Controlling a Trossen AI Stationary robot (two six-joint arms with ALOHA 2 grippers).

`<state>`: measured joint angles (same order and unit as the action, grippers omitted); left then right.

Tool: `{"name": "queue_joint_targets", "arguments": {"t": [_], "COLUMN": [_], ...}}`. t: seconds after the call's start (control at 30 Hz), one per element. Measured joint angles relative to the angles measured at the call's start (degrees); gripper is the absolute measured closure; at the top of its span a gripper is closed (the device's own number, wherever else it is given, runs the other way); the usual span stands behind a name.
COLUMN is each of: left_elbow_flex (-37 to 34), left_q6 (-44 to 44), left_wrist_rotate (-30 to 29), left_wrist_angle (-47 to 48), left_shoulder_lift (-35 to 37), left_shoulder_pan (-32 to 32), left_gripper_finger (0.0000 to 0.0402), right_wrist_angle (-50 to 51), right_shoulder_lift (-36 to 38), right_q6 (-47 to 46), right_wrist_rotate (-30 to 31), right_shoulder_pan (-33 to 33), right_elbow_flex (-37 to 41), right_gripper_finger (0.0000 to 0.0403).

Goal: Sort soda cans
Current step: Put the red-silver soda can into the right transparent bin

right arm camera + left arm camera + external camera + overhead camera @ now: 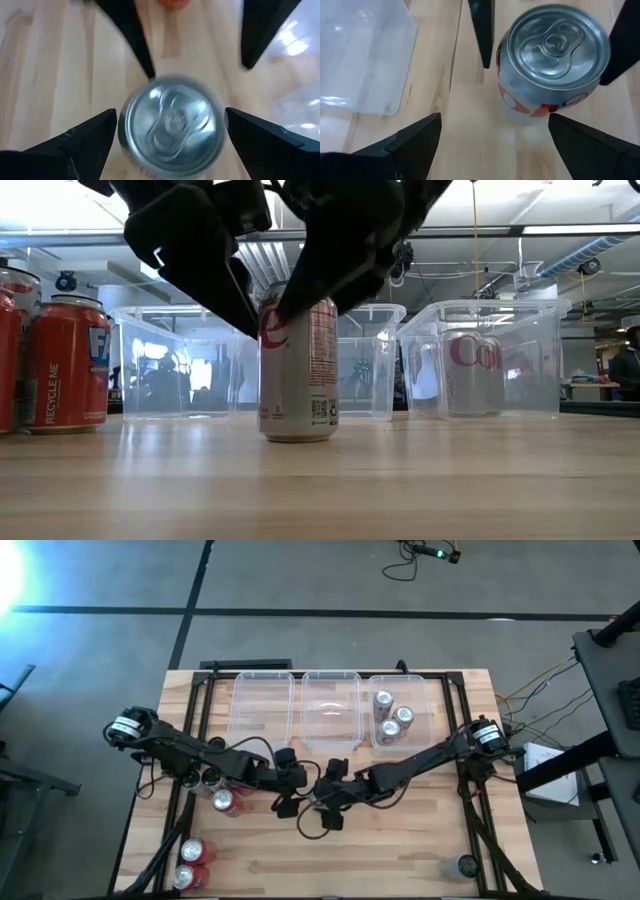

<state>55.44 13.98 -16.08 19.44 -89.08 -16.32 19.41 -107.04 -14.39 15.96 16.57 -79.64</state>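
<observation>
A silver soda can with red lettering [298, 370] stands upright on its base at mid-table [316, 800]. My right gripper [170, 135] is open above it, one finger on each side of the can's top [172, 125]. My left gripper [495, 135] is open too, just to the table's left of the same can [552, 60], and touches nothing. Three silver cans [392, 712] stand in the right clear bin. Two red cans [68, 365] stand at the near left corner [190, 860]. My right gripper's open fingers [482, 30] come from above and stand close on either side of the silver can's upper wall [520, 95]. I cannot tell whether they touch it. The can stands upright on the table.
Three clear bins line the far edge: left [262, 705], middle [330, 705] and right [400, 735]. Four more cans [222, 798] sit under and beside my left arm. A lone can [462, 865] stands near the near right corner. Bare wood lies along the near edge.
</observation>
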Motion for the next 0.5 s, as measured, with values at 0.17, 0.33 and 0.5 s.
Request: {"name": "queue_joint_targets", "arguments": {"t": [0.17, 0.33, 0.5], "left_elbow_flex": [-0.1, -0.1, -0.1], "left_q6": [0.7, 2.2, 3.2], "left_wrist_rotate": [0.0, -0.1, -0.1], "left_wrist_angle": [-1.4, -1.7, 0.7], "left_shoulder_lift": [0.0, 0.0, 0.5], "left_shoulder_pan": [0.0, 0.0, -0.1], "left_gripper_finger": [0.0050, 0.0050, 0.0050], "right_wrist_angle": [-4.3, -7.0, -5.0], "right_shoulder_lift": [0.0, 0.0, 0.0], "right_q6": [-2.0, -2.1, -2.6], "right_wrist_rotate": [-0.9, -0.9, -1.0], "right_shoulder_pan": [-0.3, -0.3, -0.4], "right_elbow_flex": [2.5, 3.1, 3.8], "right_gripper_finger": [0.0039, 0.0039, 0.0065]}}
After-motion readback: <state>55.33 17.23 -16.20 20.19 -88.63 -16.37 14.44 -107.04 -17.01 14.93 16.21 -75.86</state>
